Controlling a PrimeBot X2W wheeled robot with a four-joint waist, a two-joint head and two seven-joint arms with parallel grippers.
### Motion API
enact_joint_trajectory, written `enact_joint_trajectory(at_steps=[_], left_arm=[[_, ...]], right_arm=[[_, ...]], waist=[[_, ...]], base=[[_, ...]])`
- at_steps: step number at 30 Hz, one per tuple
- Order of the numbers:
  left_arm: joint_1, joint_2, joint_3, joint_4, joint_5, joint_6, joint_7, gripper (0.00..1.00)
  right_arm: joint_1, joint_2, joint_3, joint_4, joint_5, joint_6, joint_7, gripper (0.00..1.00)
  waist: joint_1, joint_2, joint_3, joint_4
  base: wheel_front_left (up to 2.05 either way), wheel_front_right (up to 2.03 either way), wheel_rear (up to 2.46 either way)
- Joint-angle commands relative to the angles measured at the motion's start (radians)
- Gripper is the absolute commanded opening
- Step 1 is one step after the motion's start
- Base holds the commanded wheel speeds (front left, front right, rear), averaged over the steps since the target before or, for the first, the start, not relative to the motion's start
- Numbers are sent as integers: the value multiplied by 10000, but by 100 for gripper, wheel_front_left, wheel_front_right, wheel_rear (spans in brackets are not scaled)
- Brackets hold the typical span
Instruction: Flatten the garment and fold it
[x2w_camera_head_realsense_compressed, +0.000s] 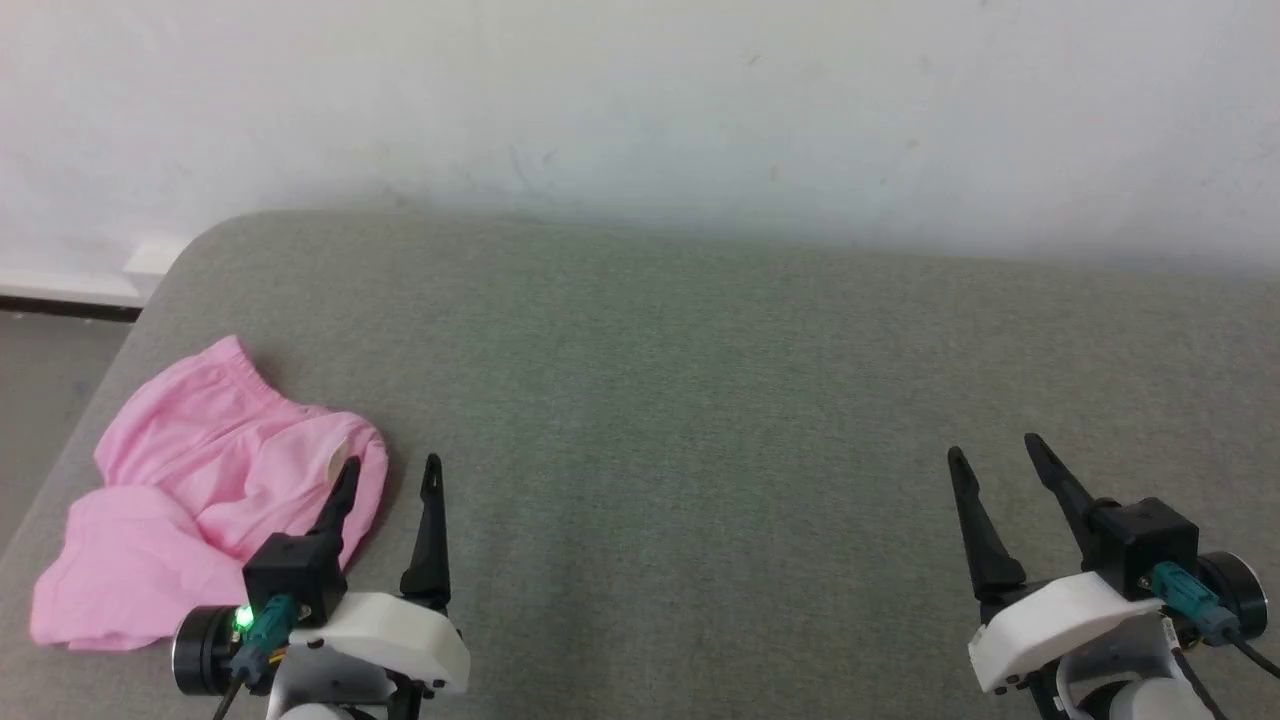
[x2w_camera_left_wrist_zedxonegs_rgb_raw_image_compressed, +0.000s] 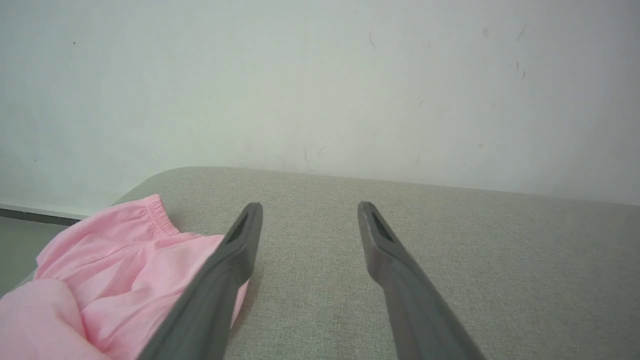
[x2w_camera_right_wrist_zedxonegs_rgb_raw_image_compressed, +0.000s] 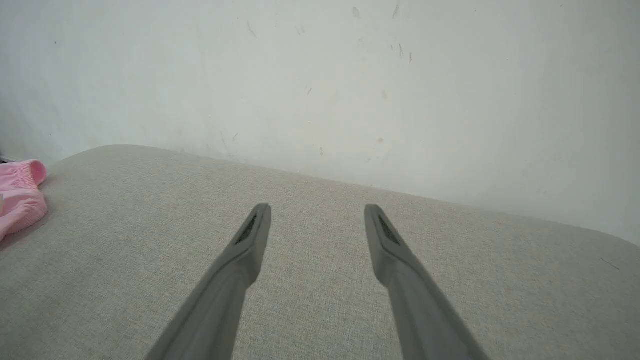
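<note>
Pink shorts (x2w_camera_head_realsense_compressed: 200, 480) crumpled at tabletop (x2w_camera_head_realsense_compressed: 650, 400) left edge, near far corner, waistband (x2w_camera_head_realsense_compressed: 245, 368) toward wall (x2w_camera_head_realsense_compressed: 640, 100). Left pincer (x2w_camera_head_realsense_compressed: 391, 462) wide, empty, right beside shorts, 1 finger (x2w_camera_head_realsense_compressed: 338, 505) overlapping fabric in head view. Right pincer (x2w_camera_head_realsense_compressed: 992, 448) wide, empty, well apart at right.

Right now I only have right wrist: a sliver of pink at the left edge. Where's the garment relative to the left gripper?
Observer: The garment lies at the left end of the grey cushion; the left gripper hangs by its right edge.
Operator: Gripping it?
Observer: No. Open, nothing between the fingers; contact with the fabric is unclear.
Operator: Flat?
Observer: No. Crumpled in folds, white label showing.
</note>
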Motion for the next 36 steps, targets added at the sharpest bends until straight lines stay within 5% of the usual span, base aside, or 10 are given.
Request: enact_joint_trajectory(at_steps=[1, 36], left_arm=[[-187, -9, -13, 33, -140, 69, -142, 100], [-397, -16, -161, 213, -1201, 251, -853, 100]], right_arm=[[-103, 14, 34, -9, 53, -7, -85, 100], [-341, 26, 425, -235, 46, -13, -499, 100]], waist=[[0, -1, 61, 307], [0, -1, 418, 2746]], base=[[0, 0, 0], [-1, -1, -1]])
